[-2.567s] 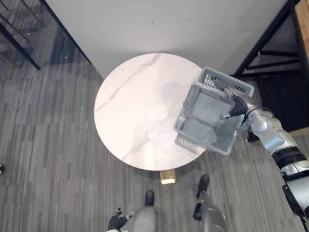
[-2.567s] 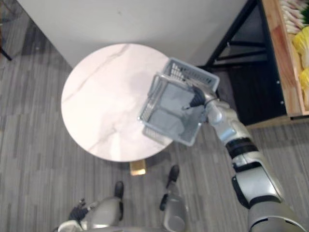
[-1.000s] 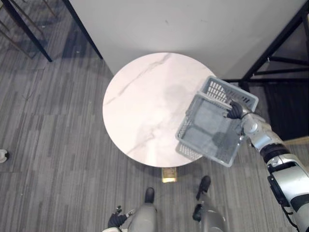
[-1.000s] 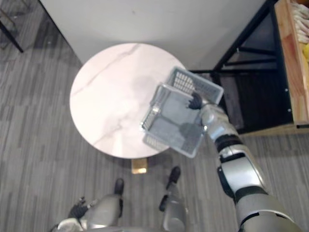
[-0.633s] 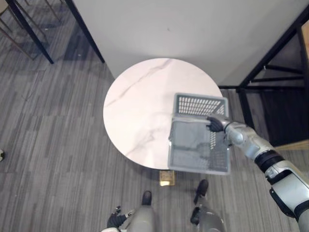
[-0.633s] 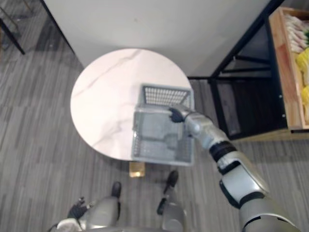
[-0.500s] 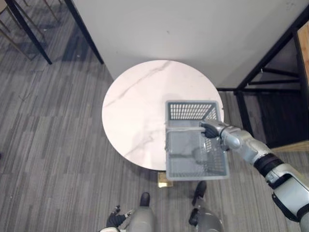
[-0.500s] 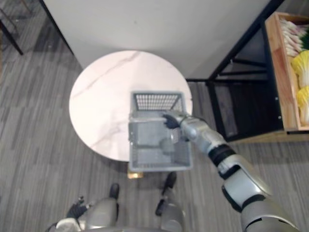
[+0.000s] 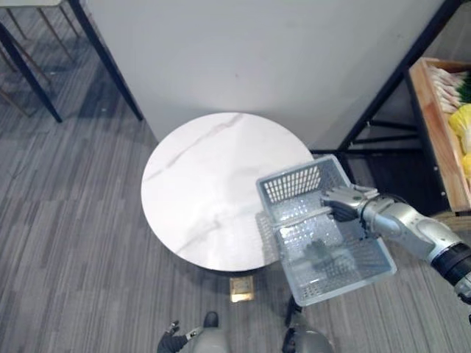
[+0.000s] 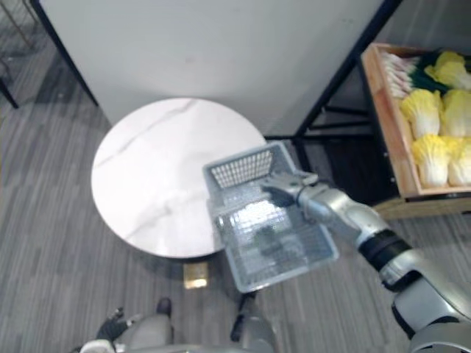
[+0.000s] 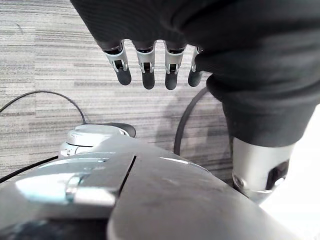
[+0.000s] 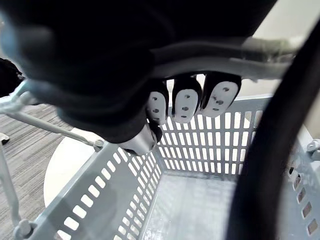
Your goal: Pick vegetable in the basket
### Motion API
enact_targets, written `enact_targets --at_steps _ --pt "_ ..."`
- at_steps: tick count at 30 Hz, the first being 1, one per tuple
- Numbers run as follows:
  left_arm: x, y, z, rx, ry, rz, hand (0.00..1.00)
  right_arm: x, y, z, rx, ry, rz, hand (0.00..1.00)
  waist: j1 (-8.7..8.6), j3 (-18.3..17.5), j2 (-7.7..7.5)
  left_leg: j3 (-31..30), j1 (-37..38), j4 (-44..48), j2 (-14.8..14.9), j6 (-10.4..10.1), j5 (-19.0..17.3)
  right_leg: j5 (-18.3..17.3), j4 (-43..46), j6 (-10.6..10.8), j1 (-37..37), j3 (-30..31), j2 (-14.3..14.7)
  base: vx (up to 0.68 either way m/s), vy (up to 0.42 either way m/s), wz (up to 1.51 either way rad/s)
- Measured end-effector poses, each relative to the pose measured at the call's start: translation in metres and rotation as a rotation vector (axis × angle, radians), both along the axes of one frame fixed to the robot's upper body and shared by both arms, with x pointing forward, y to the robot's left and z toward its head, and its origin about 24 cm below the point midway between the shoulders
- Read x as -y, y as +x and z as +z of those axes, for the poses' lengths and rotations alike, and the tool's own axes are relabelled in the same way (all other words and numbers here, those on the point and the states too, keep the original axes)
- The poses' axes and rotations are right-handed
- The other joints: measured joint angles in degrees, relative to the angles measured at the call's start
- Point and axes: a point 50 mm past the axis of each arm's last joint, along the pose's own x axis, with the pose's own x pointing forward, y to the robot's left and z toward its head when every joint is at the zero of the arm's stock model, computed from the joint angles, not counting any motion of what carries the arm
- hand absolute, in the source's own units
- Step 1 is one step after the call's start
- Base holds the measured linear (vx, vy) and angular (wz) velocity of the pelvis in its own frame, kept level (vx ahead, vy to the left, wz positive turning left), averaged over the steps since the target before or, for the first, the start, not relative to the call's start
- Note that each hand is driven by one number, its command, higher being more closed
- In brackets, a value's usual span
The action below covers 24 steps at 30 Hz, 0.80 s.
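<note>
While right robot hand (image 9: 342, 206) curls round its handle (image 9: 298, 218), empty basket (image 9: 294, 182) hangs off the right edge of the counter (image 9: 199, 184), likely bound for cabbages (image 10: 430, 158) in far-right crate (image 10: 384, 125). Left robot hand (image 11: 145, 65) idle, fingers relaxed.

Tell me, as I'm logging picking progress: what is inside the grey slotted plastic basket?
The grey slotted plastic basket holds nothing: its floor is bare. The right hand, curled round the wire handle, covers a small patch of that floor.
</note>
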Motion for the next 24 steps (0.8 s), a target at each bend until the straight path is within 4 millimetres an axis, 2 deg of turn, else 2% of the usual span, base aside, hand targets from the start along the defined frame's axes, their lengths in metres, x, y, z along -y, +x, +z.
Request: enact_targets --at_steps 6,10,12,14,18,19,20,21,22,23,24 --pt "0.004 -0.010 -0.003 -0.024 -0.026 0.013 0.00 0.013 -0.011 -0.008 -0.023 0.003 -0.017 1.00 -0.03 -2.3 1.00 0.2 1.0 -0.3 1.6 -0.6 0.0 0.1 0.0 -0.6 0.3 0.0 1.6 0.06 -0.030 -0.04" --pt "0.004 -0.017 -0.004 -0.033 -0.040 0.033 0.00 0.019 -0.015 -0.013 -0.038 0.013 -0.042 1.00 0.03 -2.4 1.21 1.0 3.6 -0.7 1.8 -0.8 -0.3 0.0 0.0 -0.6 2.4 0.2 1.9 0.05 0.002 -0.07" --pt "0.003 -0.019 -0.004 -0.030 -0.041 0.045 0.00 0.022 -0.018 -0.016 -0.045 0.022 -0.057 1.00 0.15 -2.6 1.71 1.5 2.1 5.0 2.7 -0.6 -3.9 -0.2 0.1 -0.7 3.5 1.0 2.7 0.00 0.029 -0.21" --pt "0.007 -0.019 -0.005 -0.035 -0.056 0.049 0.00 0.029 -0.022 -0.019 -0.046 0.043 -0.085 1.00 -0.03 -2.6 3.14 1.6 -0.4 13.6 4.3 0.0 -8.9 -0.2 0.7 -0.7 4.2 1.7 4.0 -0.06 0.065 -0.25" --pt "0.009 -0.020 -0.006 -0.038 -0.062 0.046 0.00 0.037 -0.032 -0.023 -0.051 0.074 -0.121 1.00 -0.95 -2.4 4.09 4.3 -1.3 19.1 3.9 1.6 -12.3 0.1 4.4 -0.4 2.0 5.4 3.3 -0.10 0.147 -0.40" --pt "0.008 -0.018 -0.005 -0.034 -0.056 0.039 0.00 0.034 -0.032 -0.019 -0.033 0.082 -0.110 1.00 -1.33 -2.5 3.86 6.6 -2.6 21.8 3.5 2.9 -13.8 1.4 5.6 0.0 -0.4 7.4 3.1 -0.20 0.186 -1.16" --pt "0.006 -0.014 -0.004 -0.024 -0.045 0.018 0.00 0.027 -0.031 -0.012 0.000 0.098 -0.081 1.00 -1.21 -2.4 3.50 9.7 -4.4 22.9 3.2 5.0 -14.3 6.3 5.5 -1.9 -4.4 9.4 3.6 -0.22 0.190 -1.46" --pt "0.005 -0.013 -0.003 -0.026 -0.040 0.010 0.00 0.023 -0.031 -0.009 0.012 0.106 -0.066 1.00 -0.74 -2.5 3.55 12.6 -4.9 22.3 3.8 5.8 -13.9 13.2 2.0 -3.9 -5.5 9.6 4.4 -0.24 0.137 -1.80" --pt "0.008 -0.013 -0.004 -0.034 -0.046 0.001 0.00 0.017 -0.031 -0.007 0.020 0.106 -0.038 1.00 -0.32 -2.0 4.63 17.5 -4.7 19.8 5.8 5.9 -11.5 3.7 13.8 -10.7 -10.0 1.7 4.0 -0.21 0.113 -1.57" --pt "0.011 -0.016 -0.006 -0.046 -0.049 -0.014 0.00 0.017 -0.032 -0.013 -0.004 0.097 -0.037 1.00 -0.95 -1.9 5.20 20.1 -2.1 16.4 5.2 6.2 -9.4 -8.8 30.2 -13.2 -11.5 -6.8 1.1 -0.15 0.144 -1.44" --pt "0.011 -0.019 -0.006 -0.053 -0.050 -0.021 0.00 0.016 -0.033 -0.017 -0.021 0.089 -0.035 1.00 -0.98 -1.9 5.31 22.1 -0.5 16.0 4.9 6.5 -8.8 -12.9 38.0 -13.6 -10.8 -10.7 -0.9 -0.09 0.171 -0.97"
